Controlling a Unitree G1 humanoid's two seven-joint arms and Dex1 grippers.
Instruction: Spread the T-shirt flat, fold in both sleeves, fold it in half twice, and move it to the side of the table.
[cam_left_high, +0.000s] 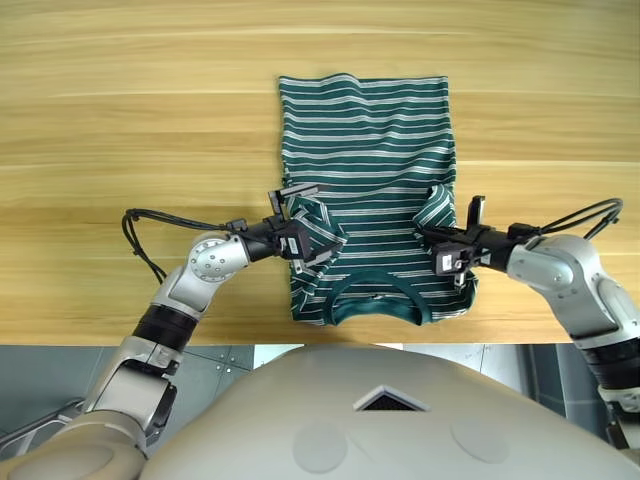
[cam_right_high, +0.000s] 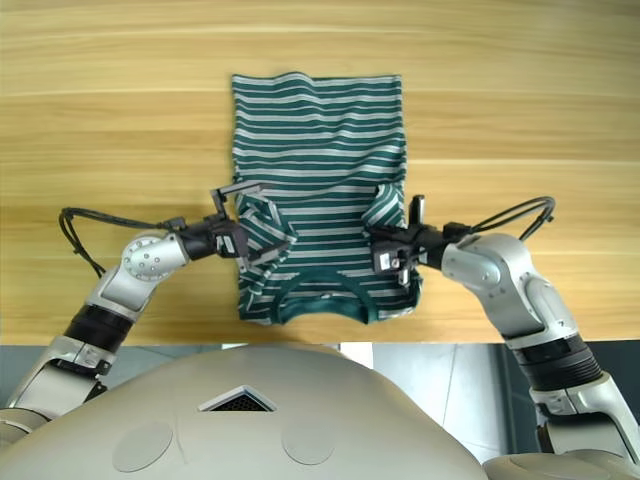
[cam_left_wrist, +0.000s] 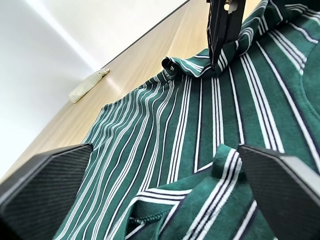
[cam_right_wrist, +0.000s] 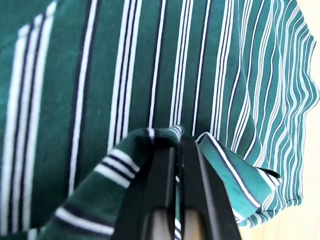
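Left gripper (cam_left_wrist: 165, 192) fingers (cam_left_wrist: 42, 190) spread wide, green striped T-shirt (cam_left_wrist: 165, 115) rumpled between them, right gripper (cam_left_wrist: 216, 59) beyond pinching a raised fold, wooden tabletop (cam_left_wrist: 145, 60), small beige object (cam_left_wrist: 89, 86) farther off

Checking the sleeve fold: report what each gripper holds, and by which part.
Right gripper is shut on the green, white-striped fabric T-shirt, pinching its folded-in sleeve edge. Left gripper is open around the other sleeve, holding nothing.
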